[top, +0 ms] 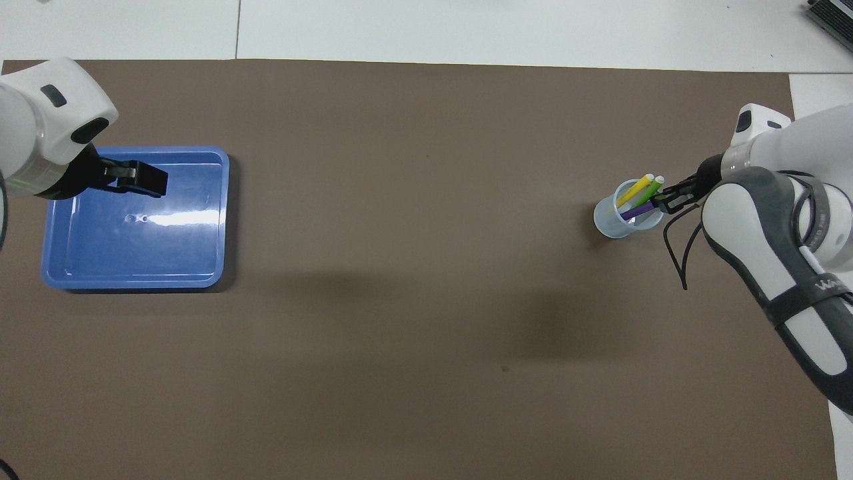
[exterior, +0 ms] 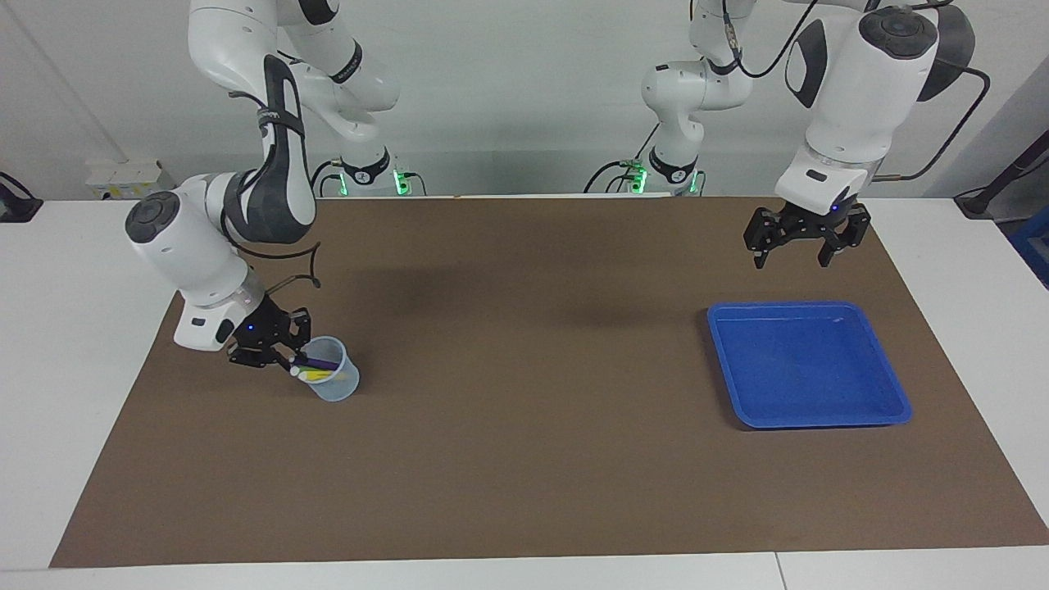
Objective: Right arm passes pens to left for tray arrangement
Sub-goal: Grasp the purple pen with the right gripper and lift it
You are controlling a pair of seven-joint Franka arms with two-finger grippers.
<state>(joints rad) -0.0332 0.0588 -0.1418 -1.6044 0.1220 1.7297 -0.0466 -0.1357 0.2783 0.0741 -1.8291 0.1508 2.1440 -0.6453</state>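
Observation:
Three pens lean in a small translucent cup (exterior: 334,385) (top: 610,221) near the right arm's end of the table: a purple pen (exterior: 321,361) (top: 638,211), a yellow pen (top: 633,190) and a green pen (top: 648,191). My right gripper (exterior: 287,356) (top: 665,199) sits low beside the cup's rim, its fingertips closing on the purple pen's upper end, hiding its cap. The blue tray (exterior: 807,369) (top: 133,250) lies bare near the left arm's end. My left gripper (exterior: 805,256) (top: 154,181) waits open in the air over the tray.
A brown mat (exterior: 524,459) covers most of the white table, and cup and tray both stand on it. A loose black cable (top: 676,257) hangs from the right wrist close to the cup.

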